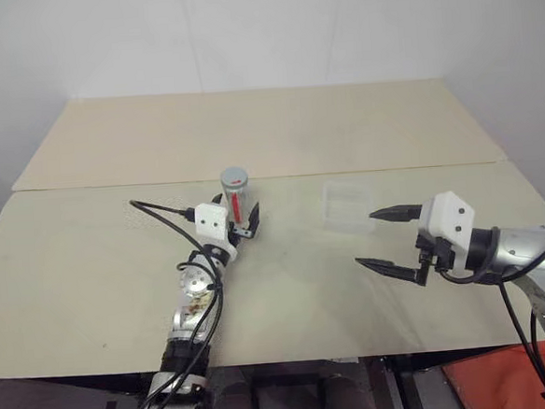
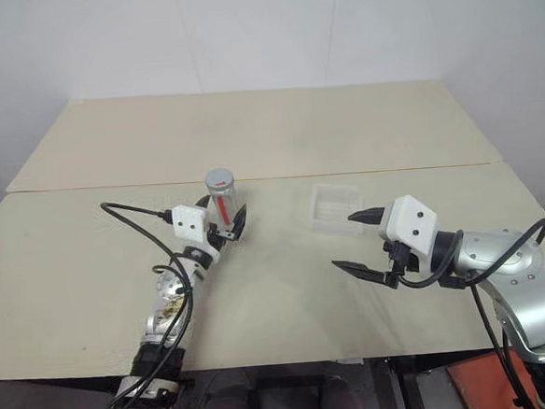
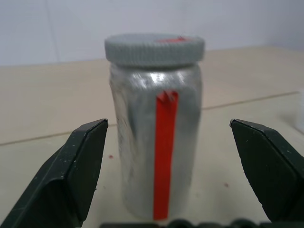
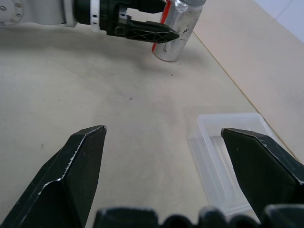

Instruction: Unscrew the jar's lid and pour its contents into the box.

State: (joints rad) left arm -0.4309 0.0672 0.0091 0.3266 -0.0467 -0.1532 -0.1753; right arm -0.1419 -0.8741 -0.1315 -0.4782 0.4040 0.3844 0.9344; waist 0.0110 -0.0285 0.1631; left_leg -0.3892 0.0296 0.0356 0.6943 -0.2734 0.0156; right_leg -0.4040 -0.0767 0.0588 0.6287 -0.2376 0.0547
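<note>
Jar upright w/ lid on, betw. spread left gripper fingers

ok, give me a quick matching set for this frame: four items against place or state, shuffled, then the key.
1. jar
2. lid
3. box
4. right gripper

A. clear, empty, on the table
B. open, hovering near the box
C. upright between the left gripper's open fingers
D. grey, screwed on the jar

Pairs: 1-C, 2-D, 3-A, 4-B
</note>
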